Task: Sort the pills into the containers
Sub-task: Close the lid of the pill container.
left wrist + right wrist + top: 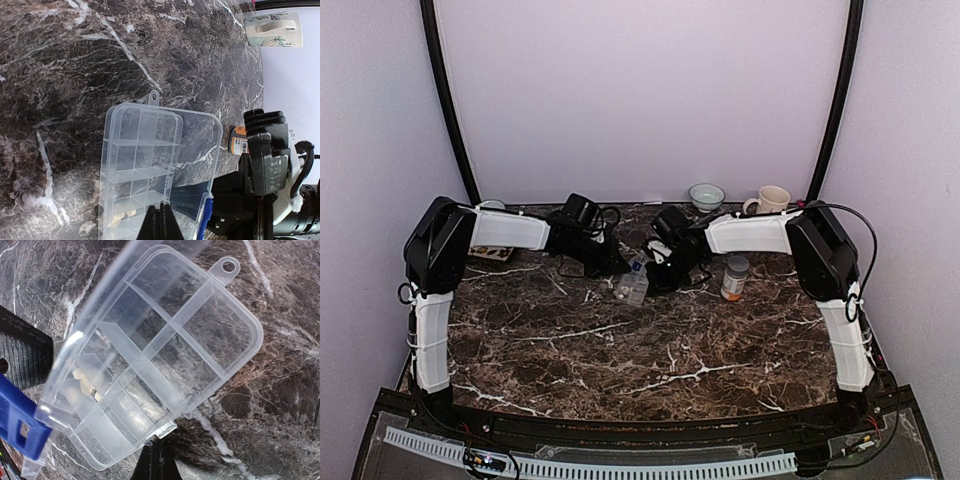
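Note:
The clear organizer box lies at the table's middle with its lid raised. In the left wrist view the box shows empty containers, and a few pale pills lie in one near compartment. The same pills show in the right wrist view, inside the box. My left gripper is shut, its tips over the box's hinge side beside the pill compartment. My right gripper is shut, its tips just under the box's front clasp tab.
A grey-capped pill bottle stands right of the box and also shows in the left wrist view. A cream mug and a small bowl stand at the back edge. The lid's blue latch sticks out at the back.

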Action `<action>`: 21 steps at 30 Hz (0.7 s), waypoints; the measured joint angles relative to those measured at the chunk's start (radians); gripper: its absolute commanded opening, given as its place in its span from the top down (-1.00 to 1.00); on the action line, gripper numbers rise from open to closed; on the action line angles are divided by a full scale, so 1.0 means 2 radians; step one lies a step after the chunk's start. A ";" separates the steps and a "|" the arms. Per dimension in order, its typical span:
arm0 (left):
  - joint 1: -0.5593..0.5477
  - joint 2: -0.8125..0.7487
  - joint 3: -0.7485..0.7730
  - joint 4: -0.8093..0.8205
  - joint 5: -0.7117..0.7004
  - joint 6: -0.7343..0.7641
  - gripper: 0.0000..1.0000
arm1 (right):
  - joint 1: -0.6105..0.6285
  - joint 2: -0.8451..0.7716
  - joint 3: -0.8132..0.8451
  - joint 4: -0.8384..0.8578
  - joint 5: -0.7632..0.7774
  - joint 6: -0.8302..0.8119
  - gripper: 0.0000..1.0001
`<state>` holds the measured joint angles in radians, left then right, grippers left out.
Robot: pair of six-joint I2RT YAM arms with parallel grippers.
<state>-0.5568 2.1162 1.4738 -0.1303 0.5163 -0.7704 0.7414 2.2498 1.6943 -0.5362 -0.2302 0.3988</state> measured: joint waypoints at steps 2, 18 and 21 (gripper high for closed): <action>-0.002 0.002 0.003 -0.001 0.000 0.000 1.00 | -0.001 0.000 0.000 0.001 -0.002 0.000 1.00; -0.011 0.027 0.016 -0.015 0.000 0.007 1.00 | -0.006 0.000 -0.003 0.009 -0.007 0.002 0.78; -0.012 0.030 0.017 -0.017 0.000 0.010 1.00 | -0.007 0.000 -0.003 0.010 -0.007 0.002 0.66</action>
<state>-0.5808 2.1754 1.5082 -0.1646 0.5159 -0.7509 0.7280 2.2494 1.6878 -0.5159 -0.2440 0.4026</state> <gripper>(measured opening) 0.017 0.123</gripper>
